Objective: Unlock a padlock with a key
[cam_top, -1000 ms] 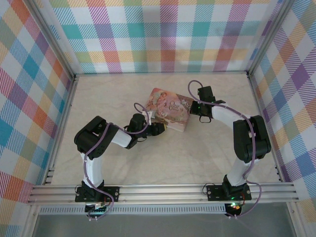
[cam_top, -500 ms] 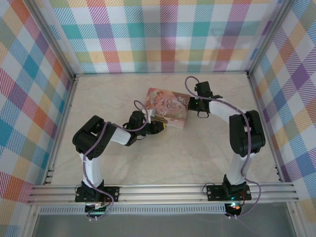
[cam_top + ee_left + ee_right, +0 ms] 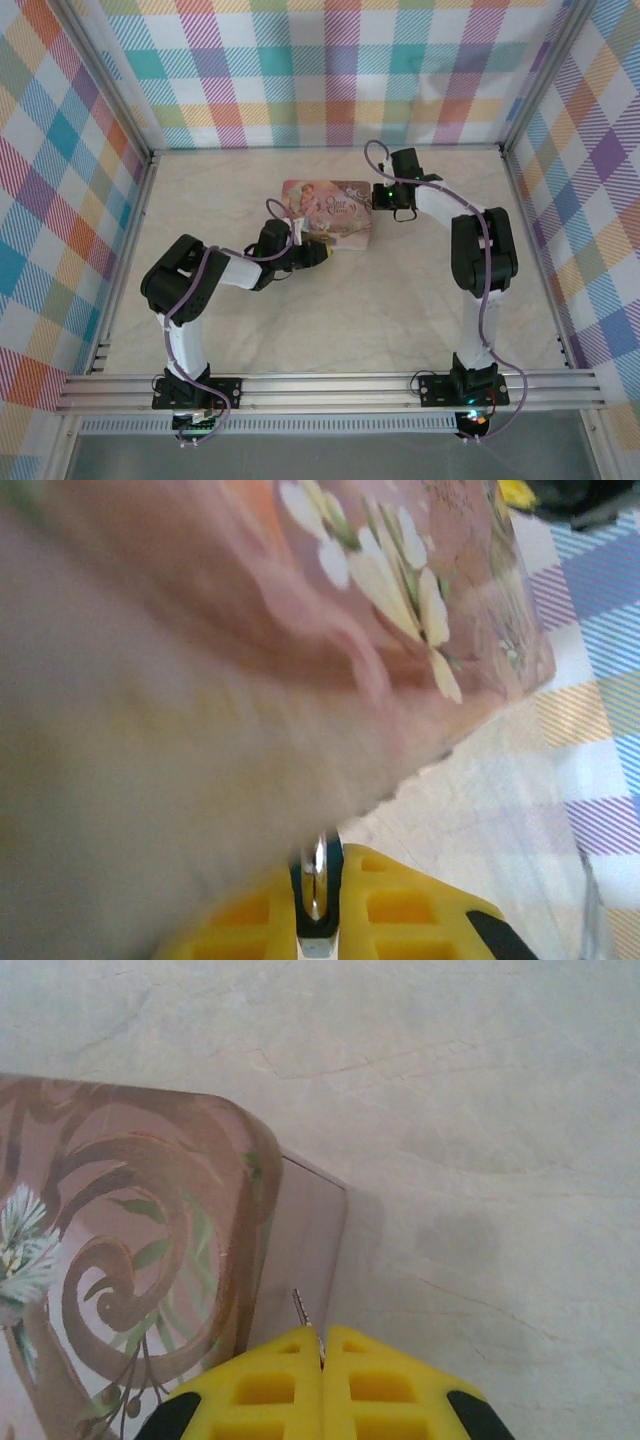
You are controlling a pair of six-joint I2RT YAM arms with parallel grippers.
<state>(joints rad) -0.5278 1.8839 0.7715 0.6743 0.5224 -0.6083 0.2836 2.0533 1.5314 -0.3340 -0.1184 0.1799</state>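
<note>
In the left wrist view my left gripper (image 3: pixel 318 866) is shut on a small shiny metal piece, the padlock (image 3: pixel 316 878), pinched between the yellow fingers. It is pressed close against the pink tin (image 3: pixel 380 600). From above, the left gripper (image 3: pixel 318 256) sits at the tin's (image 3: pixel 335 205) near edge. My right gripper (image 3: pixel 322 1333) is shut on the key (image 3: pixel 299 1308), a thin toothed sliver sticking out of the fingertips beside the tin's corner wall (image 3: pixel 300 1230). In the top view the right gripper (image 3: pixel 381 198) is at the tin's right end.
The pink illustrated tin lies mid-table between both grippers. Bare marbled tabletop (image 3: pixel 400 300) spreads in front and to the right. Checked walls (image 3: pixel 340 70) and an aluminium frame close the table in on three sides.
The tin has slid back and left and turned square to the table. The right arm swung back-left with it. The left gripper stayed at the tin's near edge and closed a little more.
</note>
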